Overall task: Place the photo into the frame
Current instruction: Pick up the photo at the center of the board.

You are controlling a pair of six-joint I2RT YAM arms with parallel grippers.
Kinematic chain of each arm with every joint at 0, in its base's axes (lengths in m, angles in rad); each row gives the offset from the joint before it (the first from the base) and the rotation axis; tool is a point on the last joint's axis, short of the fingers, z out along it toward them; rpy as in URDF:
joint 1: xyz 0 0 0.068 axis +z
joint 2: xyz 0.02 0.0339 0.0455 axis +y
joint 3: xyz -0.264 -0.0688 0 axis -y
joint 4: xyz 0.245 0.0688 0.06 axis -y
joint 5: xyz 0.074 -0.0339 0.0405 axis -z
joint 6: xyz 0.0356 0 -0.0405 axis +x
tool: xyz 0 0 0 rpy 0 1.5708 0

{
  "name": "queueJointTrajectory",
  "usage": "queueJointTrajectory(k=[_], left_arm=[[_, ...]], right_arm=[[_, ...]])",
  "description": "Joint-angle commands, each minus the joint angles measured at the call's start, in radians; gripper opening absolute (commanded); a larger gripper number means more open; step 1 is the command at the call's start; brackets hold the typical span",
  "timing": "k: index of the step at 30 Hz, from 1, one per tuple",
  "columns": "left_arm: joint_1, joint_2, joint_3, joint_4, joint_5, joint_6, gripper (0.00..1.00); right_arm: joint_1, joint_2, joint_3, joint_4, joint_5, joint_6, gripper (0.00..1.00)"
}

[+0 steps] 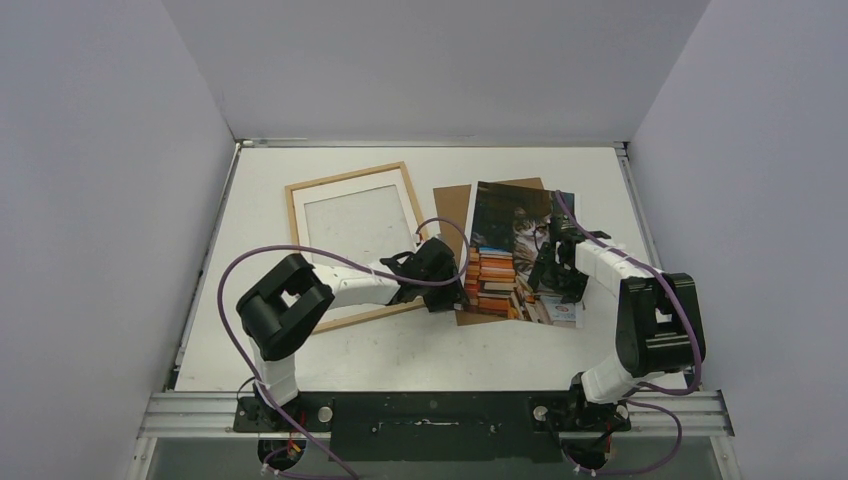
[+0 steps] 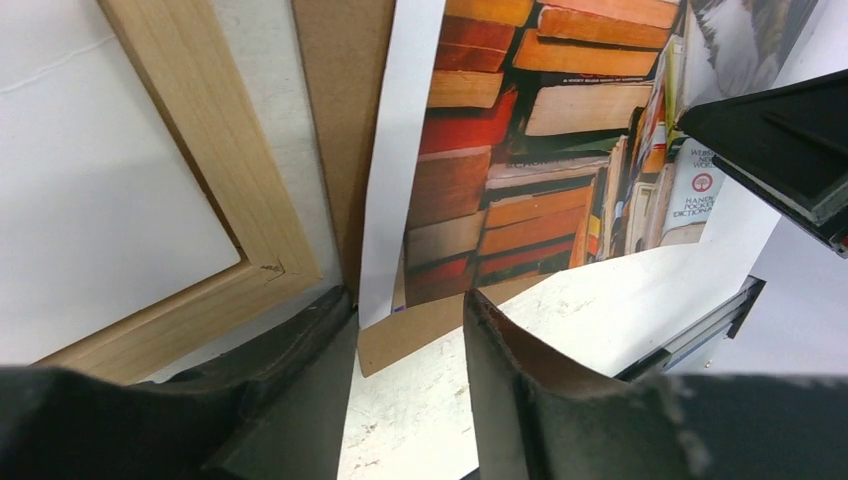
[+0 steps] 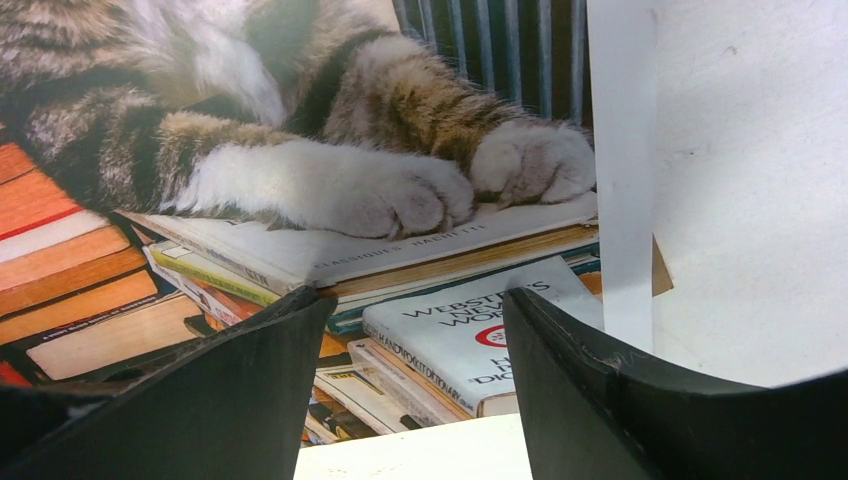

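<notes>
Light-wood frame [image 1: 345,175] flat beside brown board [image 1: 452,205] | photo [image 1: 505,240] atop board | left gripper [image 2: 405,302] parted at photo corner, empty | right gripper [image 3: 417,300] parted over photo, empty

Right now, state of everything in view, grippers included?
photo: face up on the backing board, outside the frame.
backing board: flat, under the photo.
frame: lying flat, no photo inside.
left gripper: open, at the photo's near left corner.
right gripper: open, over the photo's near right part.
</notes>
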Motion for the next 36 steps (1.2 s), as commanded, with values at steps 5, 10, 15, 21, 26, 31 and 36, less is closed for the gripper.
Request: queueJointTrajectory(k=[5,10,15,21,26,31,36], left_arm=[[-0.004,-0.057,-0.001,0.067,-0.016,0.003,0.26],[-0.007,-0.055,0.038,0.009,-0.037,0.039,0.17],[-0.007,-0.067,0.061,-0.033,-0.051,0.069,0.15],[-0.008,-0.064,0.080,-0.039,-0.011,0.091,0.15],[-0.005,-0.012,0.088,-0.030,0.033,0.073,0.18],[0.011,0.019,0.090,-0.002,0.062,0.046,0.25],[0.018,0.048,0.116,0.008,0.068,0.039,0.23]], right_arm=[[-0.007,0.028,-0.032,0.009,-0.010,-0.005,0.64],[-0.008,0.039,-0.037,0.018,-0.014,-0.002,0.63],[-0.008,0.047,-0.042,0.027,-0.016,0.003,0.63],[-0.009,0.059,-0.042,0.038,-0.015,0.009,0.62],[-0.008,0.065,-0.051,0.055,-0.027,0.017,0.62],[-0.008,0.057,-0.063,0.066,-0.036,0.022,0.62],[-0.010,0.037,-0.065,0.062,-0.034,0.015,0.62]])
